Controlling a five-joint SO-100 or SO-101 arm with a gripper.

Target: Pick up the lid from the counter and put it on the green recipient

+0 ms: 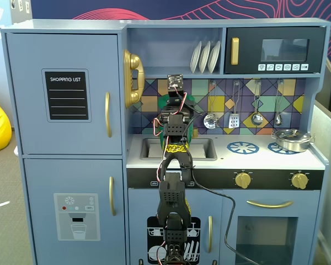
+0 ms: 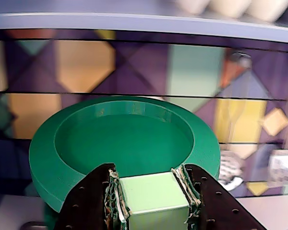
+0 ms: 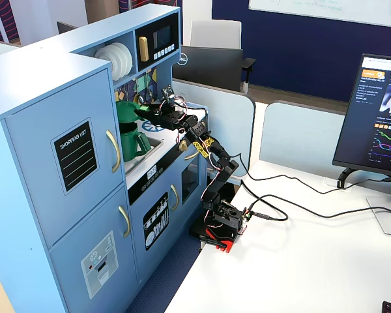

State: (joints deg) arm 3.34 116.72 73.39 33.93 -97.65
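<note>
Green lid (image 2: 86,148), one, clamped by end effector (image 2: 153,201).

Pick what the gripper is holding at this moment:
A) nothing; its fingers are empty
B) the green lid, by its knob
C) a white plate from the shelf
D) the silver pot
B: in the wrist view the gripper is clamped on the light-green knob of the lid.

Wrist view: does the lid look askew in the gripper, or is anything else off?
The lid is held tipped up on edge, its top facing the camera, not flat. The gripper is clamped on its light-green knob. In a fixed view it hangs above the green recipient, not yet seated. Nothing looks spilled or damaged.
</note>
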